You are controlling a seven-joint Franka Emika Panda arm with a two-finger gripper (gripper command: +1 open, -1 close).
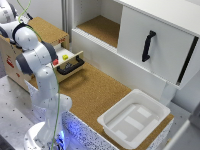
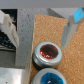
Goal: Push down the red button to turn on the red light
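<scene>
The red block lies in the open drawer at the exterior view's left, partly behind my arm. It is near the black handle (image 1: 70, 67) and just beside the yellow block (image 1: 65, 57). My gripper (image 2: 40, 40) is spread wide above the cork top (image 2: 60, 35), where a red lamp (image 2: 48, 51) and a blue lamp (image 2: 48, 79) stand.

Your arm (image 1: 39, 75) rose from its base at the exterior view's lower left, bent at the elbow and reached toward the upper left. The gripper itself was hidden behind the arm's links in that view. In the wrist view, both fingertips (image 2: 74, 16) showed; the jaws were parted.
</scene>
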